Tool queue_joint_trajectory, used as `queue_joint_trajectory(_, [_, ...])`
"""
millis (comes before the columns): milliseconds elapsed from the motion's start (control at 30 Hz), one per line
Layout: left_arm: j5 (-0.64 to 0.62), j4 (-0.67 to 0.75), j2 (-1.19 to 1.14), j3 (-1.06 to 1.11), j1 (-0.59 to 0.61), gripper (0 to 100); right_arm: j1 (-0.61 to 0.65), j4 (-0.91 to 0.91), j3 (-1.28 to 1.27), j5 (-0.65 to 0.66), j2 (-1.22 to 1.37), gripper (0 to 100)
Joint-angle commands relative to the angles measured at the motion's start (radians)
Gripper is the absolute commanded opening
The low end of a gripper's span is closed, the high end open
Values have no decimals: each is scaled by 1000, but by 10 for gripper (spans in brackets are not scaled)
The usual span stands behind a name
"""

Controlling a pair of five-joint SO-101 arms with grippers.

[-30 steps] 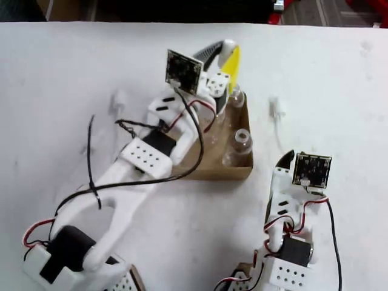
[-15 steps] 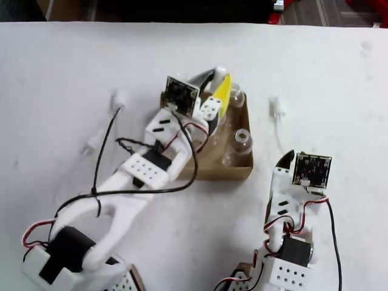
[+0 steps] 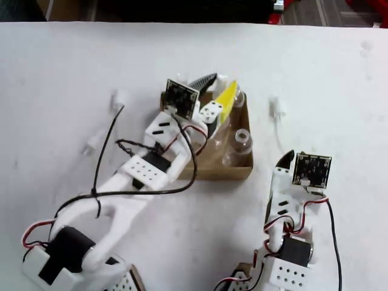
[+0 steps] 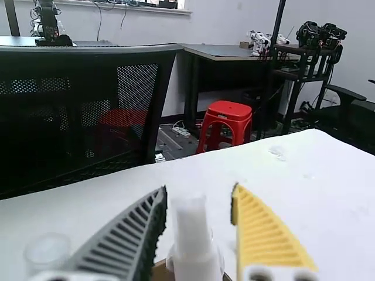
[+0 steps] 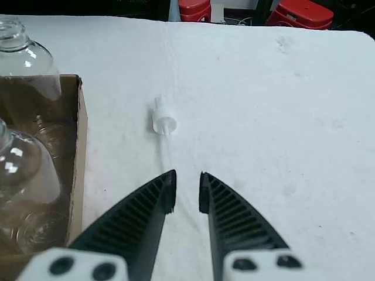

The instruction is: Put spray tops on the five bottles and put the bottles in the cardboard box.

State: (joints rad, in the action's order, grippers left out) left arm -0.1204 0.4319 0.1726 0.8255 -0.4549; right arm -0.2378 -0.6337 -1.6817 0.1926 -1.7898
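White cloth covers the table (image 3: 339,73). Beyond it, the left wrist view takes in a black mesh chair (image 4: 88,105) and a red stool (image 4: 225,123). The cardboard box (image 3: 239,174) sits mid-table, with clear, open-necked bottles (image 3: 242,140) upright inside. The left gripper (image 4: 198,193) hangs over the box's 12 o'clock end, its fingers apart on either side of a white spray top (image 4: 190,240). A loose spray top (image 3: 277,109) lies at the box's 2 o'clock. The right gripper (image 5: 187,178) is at 4 o'clock, slightly parted and empty.

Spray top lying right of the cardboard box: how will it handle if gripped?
Small plastic spray top: probably very light, likely skids if nudged. Its thin dip tube lies slightly bent, so likely floppy; better gripped by the head. The rounded body may roll.
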Motion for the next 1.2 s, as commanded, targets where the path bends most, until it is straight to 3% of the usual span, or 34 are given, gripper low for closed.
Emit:
queue_joint_trajectory(0, [6, -43, 53, 2, -12, 178, -1, 8, -9, 12, 1, 54])
queue_joint_trajectory(300, [-17, -54, 182, 54, -25, 164, -1, 8, -9, 12, 1, 54])
queue_joint_trajectory(500, [-23, -273, 315, 48, -15, 164, -1, 8, -9, 12, 1, 54])
queue_joint_trajectory(600, [-63, -512, 417, -18, 31, 164, -1, 8, -9, 14, 1, 54])
queue_joint_trajectory(733, [-164, -1048, 530, -279, 137, 168, -1, 8, -9, 14, 1, 54])
queue_joint_trajectory(833, [-163, -1355, 518, -477, 208, 168, -1, 8, -9, 14, 1, 54])
queue_joint_trajectory(967, [-163, -1574, 441, -617, 314, 166, -1, 7, -9, 14, 1, 54])
queue_joint_trajectory(1167, [-163, -1725, 231, -738, 473, 166, -1, 2, -9, 14, 1, 54])
